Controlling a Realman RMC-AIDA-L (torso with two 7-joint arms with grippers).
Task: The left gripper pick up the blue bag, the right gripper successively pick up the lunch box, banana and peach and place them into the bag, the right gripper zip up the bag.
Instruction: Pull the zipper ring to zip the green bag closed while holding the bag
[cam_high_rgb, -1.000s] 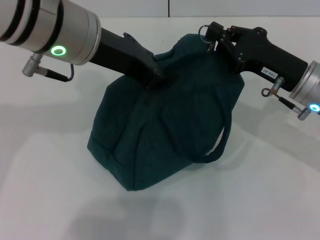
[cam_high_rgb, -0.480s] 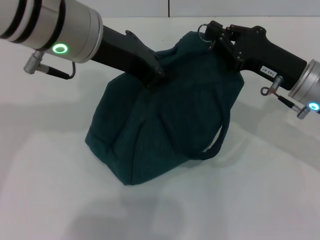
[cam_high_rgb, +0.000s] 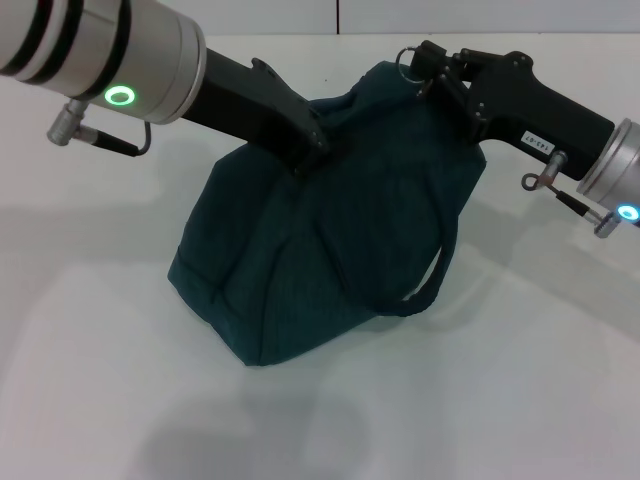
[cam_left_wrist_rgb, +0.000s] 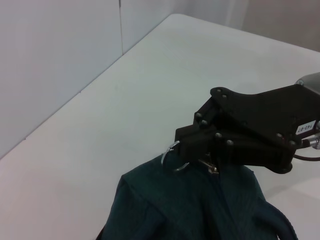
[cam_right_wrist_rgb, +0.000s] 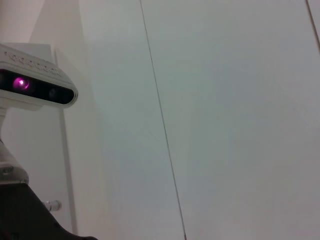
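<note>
On the table (cam_high_rgb: 90, 380) stands the blue bag (cam_high_rgb: 320, 270); left gripper (cam_high_rgb: 312, 150) clamps its top, right gripper (cam_high_rgb: 425, 75) pinches the zipper ring (cam_left_wrist_rgb: 172, 156).

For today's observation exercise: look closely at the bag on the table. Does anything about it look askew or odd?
Yes. The blue bag leans and sags, pulled up at its top by both arms, the left end effector pinching the fabric and the right end effector at the zipper ring. One handle dangles loose at the side. Nothing looks spilled or torn.
</note>
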